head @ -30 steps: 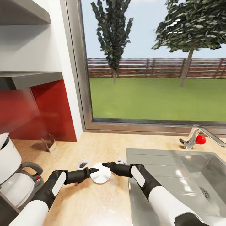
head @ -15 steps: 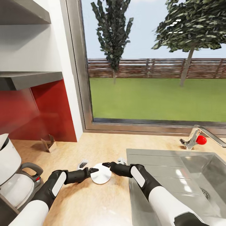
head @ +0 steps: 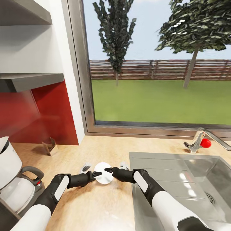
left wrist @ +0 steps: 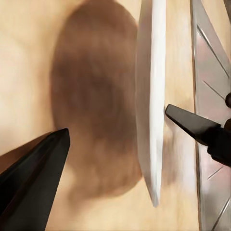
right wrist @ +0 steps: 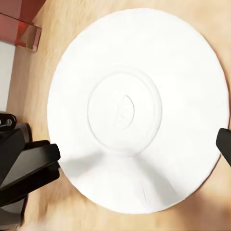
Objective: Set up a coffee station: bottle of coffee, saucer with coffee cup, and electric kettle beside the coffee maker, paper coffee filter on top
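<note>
Here, largest first.

Countertop: the long light-wood kitchen countertop (head: pixel 96 205) lies under both arms and runs back to the window sill.

Sink: the steel sink (head: pixel 192 179) is set into the worktop on the right gripper's outer side, its drainboard edge just beside that arm.

Coffee maker: the tall coffee maker with white filter basket and clear glass carafe (head: pixel 14 183) stands on the worktop well out to the left of the left gripper, partly cut by the picture edge.

Tap: a steel tap with a red knob (head: pixel 201 142) stands beyond the sink, well away from the right gripper.

Brown holder: a small brown folded object (head: pixel 49 146) sits against the red wall panel, beyond and to the left of the left gripper.

Saucer: the small flat round white saucer (head: pixel 102 169) sits between the two grippers, tilted up on edge, casting a dark shadow on the wood in the left wrist view (left wrist: pixel 151 96); the right wrist view shows its round face with a raised centre ring (right wrist: pixel 137 108).

Left gripper: the dark left gripper (head: pixel 97 174) has its fingers spread; its tip meets the saucer's near left rim, and whether it truly pinches the disc cannot be told.

Right gripper: the dark right gripper (head: pixel 108 169) has its fingers parted around the saucer, one black finger (right wrist: pixel 29 166) at the rim, the other at the opposite edge.
</note>
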Motion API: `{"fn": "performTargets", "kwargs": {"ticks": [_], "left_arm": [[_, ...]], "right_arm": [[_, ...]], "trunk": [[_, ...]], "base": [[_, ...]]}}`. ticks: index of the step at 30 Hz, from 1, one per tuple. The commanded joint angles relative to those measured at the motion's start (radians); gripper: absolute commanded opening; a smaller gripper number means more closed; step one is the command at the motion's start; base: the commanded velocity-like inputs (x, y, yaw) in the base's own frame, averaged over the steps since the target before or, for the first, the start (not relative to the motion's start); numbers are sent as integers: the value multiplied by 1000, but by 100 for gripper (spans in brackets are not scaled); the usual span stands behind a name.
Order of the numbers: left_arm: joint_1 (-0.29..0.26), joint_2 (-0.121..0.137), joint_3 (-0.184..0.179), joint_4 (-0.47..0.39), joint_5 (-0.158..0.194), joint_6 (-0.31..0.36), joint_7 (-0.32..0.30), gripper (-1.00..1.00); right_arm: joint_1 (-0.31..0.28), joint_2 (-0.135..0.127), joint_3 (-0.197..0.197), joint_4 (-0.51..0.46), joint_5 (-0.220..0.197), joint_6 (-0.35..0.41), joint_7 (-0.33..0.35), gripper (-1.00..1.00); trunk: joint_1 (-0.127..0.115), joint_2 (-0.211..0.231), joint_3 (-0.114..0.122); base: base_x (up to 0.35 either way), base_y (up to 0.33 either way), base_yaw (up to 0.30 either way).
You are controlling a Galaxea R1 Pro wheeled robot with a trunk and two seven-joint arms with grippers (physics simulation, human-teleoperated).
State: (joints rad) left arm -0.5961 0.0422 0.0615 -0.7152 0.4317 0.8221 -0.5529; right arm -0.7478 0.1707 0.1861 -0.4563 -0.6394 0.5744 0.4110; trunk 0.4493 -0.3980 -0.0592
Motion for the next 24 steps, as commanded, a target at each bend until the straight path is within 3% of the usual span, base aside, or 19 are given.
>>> {"fn": "performTargets", "kwargs": {"ticks": [1, 23, 24], "left_arm": [[-1, -1, 2, 0, -10, 5, -2, 100], [-2, -1, -6, -3, 0, 11, -2, 100], [-2, -1, -6, -5, 1, 11, -2, -100]], "right_arm": [[-1, 0, 3, 0, 1, 2, 0, 100], [-1, 0, 3, 1, 1, 2, 0, 100], [-1, 0, 3, 1, 1, 2, 0, 100]], "trunk": [[1, -2, -3], [1, -2, -3], [1, -2, -3]], "base": [[0, 0, 0], [0, 0, 0], [0, 0, 0]]}}
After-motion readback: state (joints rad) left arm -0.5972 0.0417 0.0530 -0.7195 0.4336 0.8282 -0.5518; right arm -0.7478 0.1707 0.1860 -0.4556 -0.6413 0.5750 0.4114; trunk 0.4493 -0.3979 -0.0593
